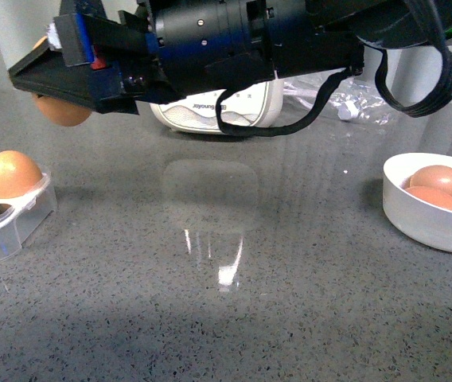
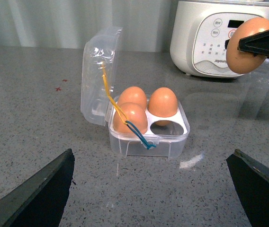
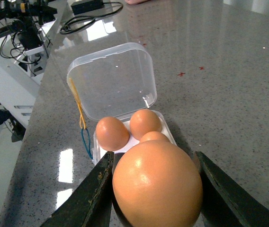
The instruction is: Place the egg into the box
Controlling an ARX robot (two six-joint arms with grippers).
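Observation:
My right gripper (image 1: 55, 87) is shut on the egg (image 1: 61, 110), an orange-brown one, and holds it in the air above and to the right of the box (image 1: 7, 216). The same egg fills the right wrist view (image 3: 157, 185) between both black fingers and shows in the left wrist view (image 2: 247, 45). The box (image 2: 148, 137) is a clear plastic case with its lid (image 2: 99, 75) up; it holds three eggs (image 2: 162, 102) and one empty cup (image 2: 165, 125). My left gripper (image 2: 153, 189) is open and empty, low over the counter in front of the box.
A round white bowl (image 1: 425, 219) with three more eggs (image 1: 439, 180) sits at the right. A white cooker (image 1: 218, 111) stands at the back. A yellow-and-blue cord (image 2: 125, 120) hangs on the box. Crumpled clear plastic (image 1: 361, 103) lies behind.

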